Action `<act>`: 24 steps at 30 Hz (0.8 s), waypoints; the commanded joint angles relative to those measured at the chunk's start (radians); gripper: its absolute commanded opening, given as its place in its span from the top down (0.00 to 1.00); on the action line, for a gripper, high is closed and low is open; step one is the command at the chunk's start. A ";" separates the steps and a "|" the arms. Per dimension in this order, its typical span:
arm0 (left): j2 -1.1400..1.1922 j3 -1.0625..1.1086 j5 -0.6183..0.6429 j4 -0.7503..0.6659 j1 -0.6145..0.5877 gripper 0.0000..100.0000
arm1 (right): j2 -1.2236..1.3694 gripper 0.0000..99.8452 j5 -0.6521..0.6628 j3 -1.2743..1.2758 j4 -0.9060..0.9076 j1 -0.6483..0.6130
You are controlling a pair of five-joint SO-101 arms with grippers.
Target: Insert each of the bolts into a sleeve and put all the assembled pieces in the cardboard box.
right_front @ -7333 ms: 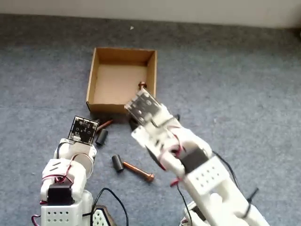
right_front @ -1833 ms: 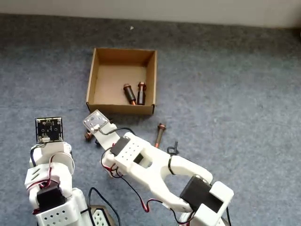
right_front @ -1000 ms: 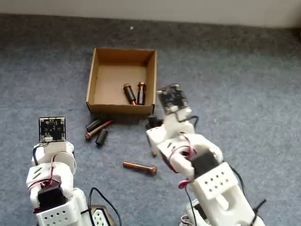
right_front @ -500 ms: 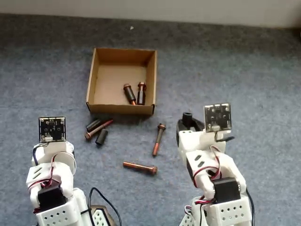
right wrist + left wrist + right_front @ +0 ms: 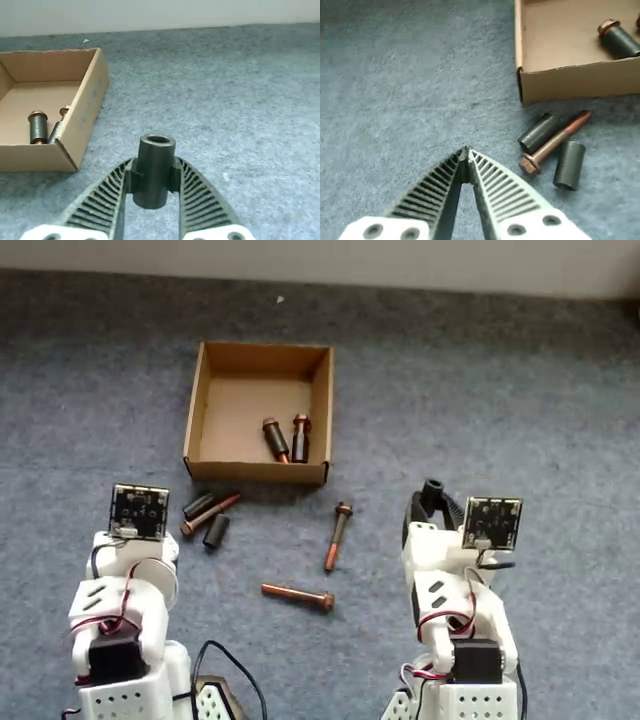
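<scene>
Midway through the job, the right gripper (image 5: 152, 176) pinches a dark sleeve (image 5: 156, 150) upright between its ribbed fingers, bore facing up. It hangs over grey carpet (image 5: 240, 100), well to the side of the cardboard box (image 5: 82, 117).

The left gripper (image 5: 466, 156) is pressed closed on nothing and hangs above the carpet near the box's corner. Just beyond it lie a spare sleeve (image 5: 539, 133) and a second spare sleeve (image 5: 568, 165), with a copper bolt (image 5: 555, 141) between them. The bolt appears to rest against the first sleeve, though contact is hard to confirm.

In the high view, a slanting bolt (image 5: 338, 535) and a crosswise bolt (image 5: 297, 595) lie loose between the two arms. A finished piece (image 5: 275, 438) and a second finished piece (image 5: 300, 437) lie inside the box.

The likeliest trouble is at the mating step. The sleeve is gripped only around its middle, so a bolt pushed in off-centre could tilt it or force it out of the fingers. The left gripper must open first, and fingers closing on a round shank lying flat on soft pile may roll it away or catch only the head. Reaching for the bolt beside the box risks knocking its neighbouring sleeves or bumping the cardboard wall and shifting the box.
</scene>
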 commanded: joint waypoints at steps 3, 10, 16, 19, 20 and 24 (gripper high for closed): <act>0.002 -0.148 -0.046 -0.020 0.160 0.99 | -0.015 0.99 0.005 -0.010 -0.030 0.041; 0.004 -0.278 -0.123 0.066 0.363 0.99 | -0.015 0.99 0.005 -0.008 -0.030 0.041; 0.096 -0.367 -0.123 0.118 0.463 0.99 | -0.015 0.99 0.005 -0.005 -0.030 0.039; 0.263 -0.446 -0.123 0.132 0.503 0.99 | -0.015 0.99 0.005 -0.005 -0.030 0.039; 0.323 -0.475 -0.123 0.133 0.516 0.99 | -0.015 0.99 0.005 -0.005 -0.030 0.039; 0.536 -0.582 -0.123 0.137 0.578 0.99 | -0.015 0.99 0.005 -0.005 -0.030 0.039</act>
